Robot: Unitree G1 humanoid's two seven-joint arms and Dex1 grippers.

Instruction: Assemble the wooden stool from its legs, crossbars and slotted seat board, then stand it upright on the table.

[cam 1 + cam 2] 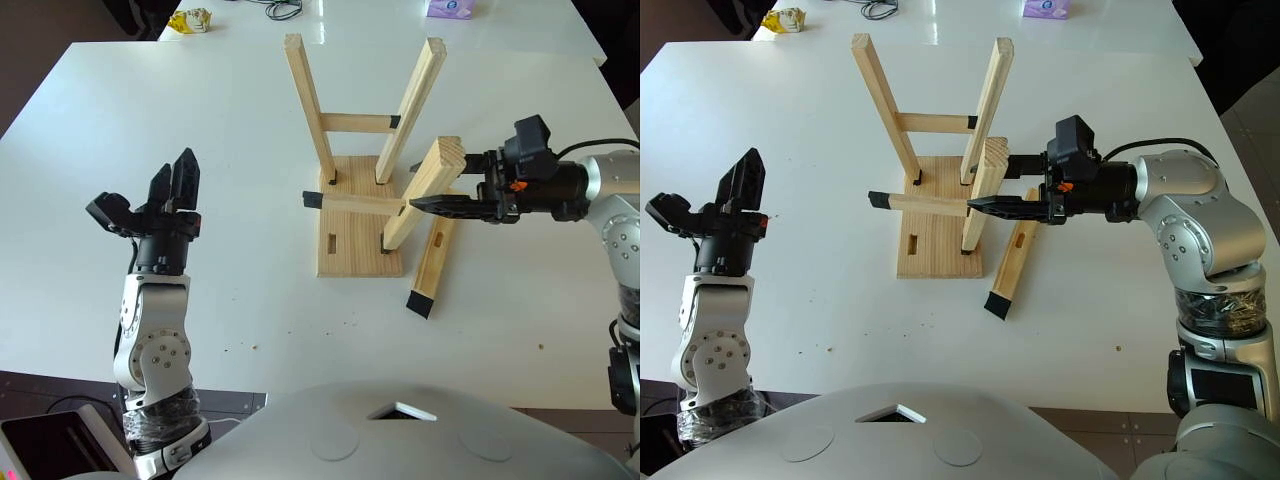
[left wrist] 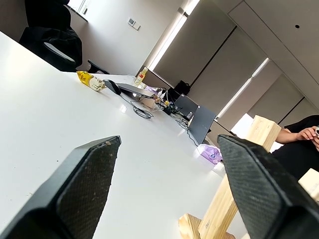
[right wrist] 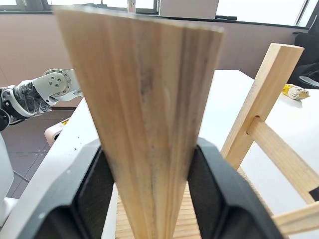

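The slotted seat board point(image 1: 352, 235) lies flat mid-table. Two legs point(image 1: 308, 105) point(image 1: 410, 110) stand in its far slots, joined by a crossbar point(image 1: 355, 123). A third leg point(image 1: 428, 185) stands tilted at the board's near right corner, and my right gripper point(image 1: 420, 186) is shut on its upper end. In the right wrist view the leg point(image 3: 149, 99) sits between the pads point(image 3: 89, 194). A second crossbar point(image 1: 355, 202) juts leftward from this leg. One loose leg point(image 1: 435, 262) lies on the table right of the board. My left gripper point(image 1: 172, 180) is held up, open and empty, far left of the stool.
At the table's far edge are a yellow packet point(image 1: 190, 20), cables point(image 1: 285, 10) and a purple pack point(image 1: 450, 8). A dark device point(image 1: 50, 440) sits below the near left table edge. White tabletop point(image 1: 240, 250) stretches between my left arm and the board.
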